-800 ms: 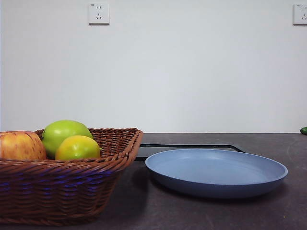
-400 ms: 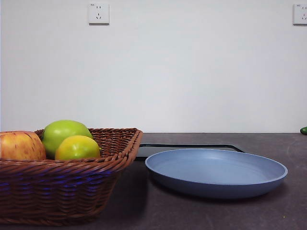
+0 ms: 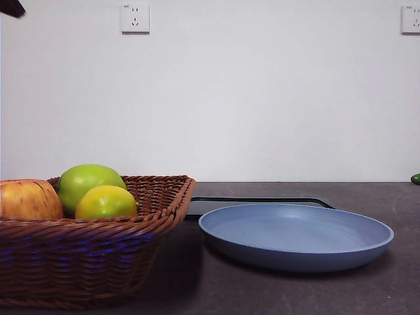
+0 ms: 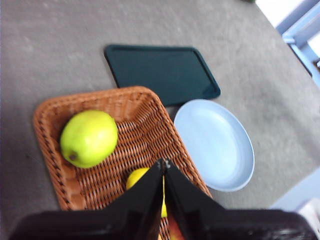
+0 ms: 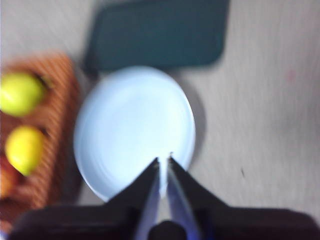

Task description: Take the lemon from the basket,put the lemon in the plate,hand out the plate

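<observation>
The lemon lies in the brown wicker basket at the left, in front of a green apple. The light blue plate sits bare on the table to the right of the basket. My left gripper hangs high above the basket with its jaws shut on nothing, partly hiding the lemon. High over the plate, my right gripper is starting to open and holds nothing. From there the lemon shows in the basket.
A red-yellow apple lies at the basket's left end. A flat black tray lies behind the plate. A black arm tip shows at the top left corner. A small green thing sits at the far right edge.
A black arm tip has come into the top left corner of the front view. The basket, the fruit and the plate have not moved.
</observation>
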Controlling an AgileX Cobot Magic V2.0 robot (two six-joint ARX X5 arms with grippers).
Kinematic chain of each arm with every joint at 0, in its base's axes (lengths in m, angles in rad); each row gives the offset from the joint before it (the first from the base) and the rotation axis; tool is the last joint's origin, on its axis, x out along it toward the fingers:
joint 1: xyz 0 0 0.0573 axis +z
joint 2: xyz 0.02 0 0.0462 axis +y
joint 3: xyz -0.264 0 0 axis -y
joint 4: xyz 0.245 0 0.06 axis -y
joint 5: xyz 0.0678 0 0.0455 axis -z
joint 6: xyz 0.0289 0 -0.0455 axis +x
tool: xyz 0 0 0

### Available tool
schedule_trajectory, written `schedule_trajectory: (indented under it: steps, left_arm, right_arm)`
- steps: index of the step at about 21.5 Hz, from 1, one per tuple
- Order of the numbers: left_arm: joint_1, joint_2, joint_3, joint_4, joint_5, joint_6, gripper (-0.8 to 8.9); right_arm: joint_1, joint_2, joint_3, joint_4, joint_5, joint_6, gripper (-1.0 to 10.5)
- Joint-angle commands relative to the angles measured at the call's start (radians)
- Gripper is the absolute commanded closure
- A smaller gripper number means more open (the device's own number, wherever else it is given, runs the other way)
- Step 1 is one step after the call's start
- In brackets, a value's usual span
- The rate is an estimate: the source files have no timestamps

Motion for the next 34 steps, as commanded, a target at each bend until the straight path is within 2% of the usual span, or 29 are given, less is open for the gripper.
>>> schedule_trajectory:
  steps: [1, 3, 4, 10, 17, 24, 31, 34]
  left_arm:
    - [-0.029, 0.032, 0.015, 0.001, 0.004, 0.025, 6.99]
    - [-0.055, 0.049, 0.015, 0.01, -0.01, 0.021, 4.79]
    - [-0.067, 0.054, 0.015, 0.011, -0.029, 0.021, 4.14]
    - [-0.116, 0.092, 0.015, 0.017, -0.07, 0.018, 4.12]
    - [-0.157, 0.121, 0.015, 0.018, -0.075, 0.018, 4.12]
    - [-0.163, 0.122, 0.015, 0.021, -0.1, 0.018, 4.12]
    - [-0.183, 0.122, 0.015, 0.007, -0.097, 0.016, 4.12]
    - [-0.221, 0.122, 0.015, 0.003, -0.097, -0.023, 4.12]
  right_arm:
    - [0.01, 0.094, 0.016, -0.001, -0.001, -0.04, 7.7]
    - [0.029, 0.169, 0.016, 0.013, 0.003, -0.053, 7.0]
    - [0.041, 0.209, 0.016, 0.031, 0.005, -0.058, 6.9]
    - [0.109, 0.443, 0.016, 0.184, 0.007, -0.046, 7.0]
    - [0.121, 0.625, 0.016, 0.303, -0.002, -0.038, 7.0]
    - [0.121, 0.635, 0.016, 0.315, -0.002, -0.011, 9.3]
    - [0.114, 0.592, 0.016, 0.269, -0.002, -0.011, 9.4]
    - [0.112, 0.504, 0.016, 0.198, -0.002, -0.004, 9.4]
